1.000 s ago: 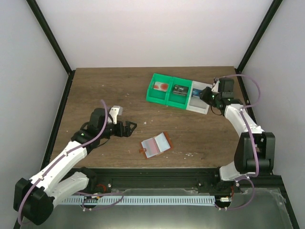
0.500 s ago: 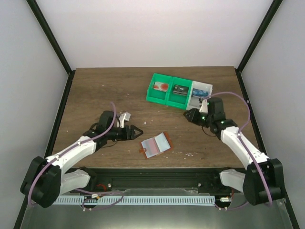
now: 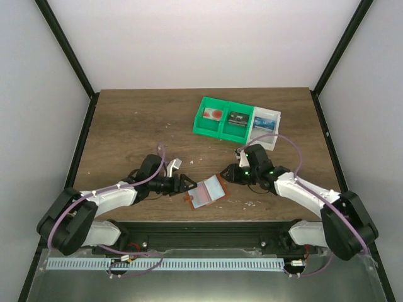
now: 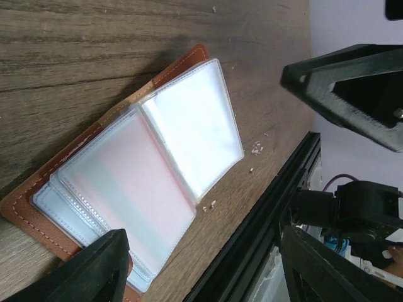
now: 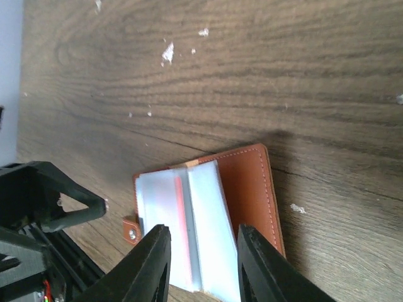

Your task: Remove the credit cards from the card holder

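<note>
Wood tabletop (image 3: pixel 138 126): both arms had closed in on the card holder (image 3: pixel 206 190), the left gripper (image 3: pixel 187 184) from nine o'clock and the right gripper (image 3: pixel 228 175) from two. Both had fingers parted and empty. The holder's contents were hard to make out.

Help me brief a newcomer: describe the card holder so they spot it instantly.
On the wooden table, look near the front edge, between the left gripper and right gripper. The card holder lies open there: reddish-brown leather with clear sleeves, unlike the green bin and white bin farther back.
</note>
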`<state>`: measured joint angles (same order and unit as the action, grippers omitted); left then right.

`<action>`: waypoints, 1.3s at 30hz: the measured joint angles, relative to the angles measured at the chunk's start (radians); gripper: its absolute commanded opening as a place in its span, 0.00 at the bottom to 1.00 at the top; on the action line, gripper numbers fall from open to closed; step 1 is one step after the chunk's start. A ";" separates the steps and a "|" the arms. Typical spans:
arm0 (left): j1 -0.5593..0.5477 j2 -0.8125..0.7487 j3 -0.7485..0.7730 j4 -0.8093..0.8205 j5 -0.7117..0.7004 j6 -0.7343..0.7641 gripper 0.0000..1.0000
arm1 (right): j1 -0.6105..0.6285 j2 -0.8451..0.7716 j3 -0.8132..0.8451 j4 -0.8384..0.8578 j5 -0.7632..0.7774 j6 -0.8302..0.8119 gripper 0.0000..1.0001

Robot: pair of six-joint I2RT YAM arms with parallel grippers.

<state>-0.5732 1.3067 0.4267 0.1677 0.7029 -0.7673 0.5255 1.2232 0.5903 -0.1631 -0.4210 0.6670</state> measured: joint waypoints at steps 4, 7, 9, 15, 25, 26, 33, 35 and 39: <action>0.000 0.006 -0.027 0.047 0.010 -0.016 0.68 | 0.023 0.080 0.002 0.017 0.001 -0.014 0.30; 0.000 0.010 -0.050 0.078 0.019 -0.023 0.68 | 0.026 0.143 0.004 0.026 -0.006 -0.025 0.28; 0.000 0.014 -0.060 0.085 0.023 -0.024 0.68 | 0.029 0.174 0.004 0.034 -0.018 -0.027 0.27; 0.000 0.018 -0.067 0.095 0.026 -0.024 0.68 | 0.043 0.206 0.004 0.068 -0.051 -0.025 0.23; 0.000 0.034 -0.067 0.110 0.038 -0.023 0.68 | 0.044 0.222 -0.003 0.091 -0.058 -0.022 0.04; 0.000 0.034 -0.067 0.111 0.039 -0.023 0.68 | 0.045 0.219 -0.009 0.093 -0.058 -0.018 0.03; 0.000 0.061 -0.058 0.115 0.043 -0.024 0.68 | 0.048 0.144 -0.106 0.130 -0.057 0.035 0.01; 0.000 0.071 -0.054 0.115 0.043 -0.023 0.68 | 0.054 0.105 -0.154 0.153 -0.056 0.070 0.01; -0.001 0.085 -0.041 0.116 0.043 -0.021 0.68 | 0.074 0.043 -0.230 0.191 -0.050 0.139 0.13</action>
<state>-0.5743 1.3922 0.3855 0.2832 0.7456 -0.7883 0.5991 1.2663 0.3599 0.0280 -0.4706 0.8059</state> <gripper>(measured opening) 0.682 0.077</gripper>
